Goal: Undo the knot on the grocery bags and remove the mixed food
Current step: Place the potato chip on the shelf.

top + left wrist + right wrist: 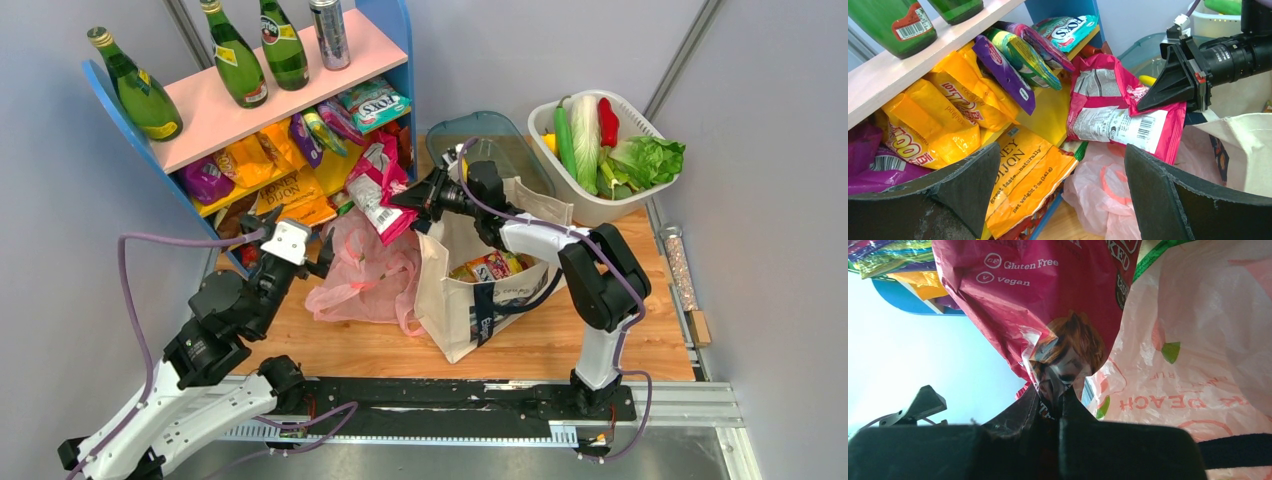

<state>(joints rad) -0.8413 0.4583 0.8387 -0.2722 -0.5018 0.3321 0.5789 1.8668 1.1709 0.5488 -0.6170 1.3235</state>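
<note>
The right jaws are pinched shut on a crumpled corner of the magenta crisp packet (380, 188) (1118, 115) (1033, 295), which hangs from them in the air with its barcoded back turned toward the left wrist camera. Beneath the packet the thin pink plastic bag (365, 280) (1098, 192) (1198, 340) lies slumped on the worktop (560, 345), its peach print showing in the right wrist view; I cannot make out whether its handles are knotted. The right arm (590, 270) reaches leftward over the cream canvas tote (450, 295) (1243, 145), which stands open near the middle of the worktop, touching the pink bag's right side, with colourful packets (490, 267) visible inside. The left jaws are spread wide and hold nothing; they hover high at the pink bag's left side, facing the lower shelf. That blue and pink shelf unit (250, 105) stands at the far left corner, snack packets (260, 170) (948, 120) crammed under it and green glass bottles (235, 50) and a can (330, 30) on top. At the far right corner sits a white basket (590, 205) holding a cucumber (565, 140), a pale cabbage (585, 135), a red pepper (607, 120) and lettuce (645, 160).
</note>
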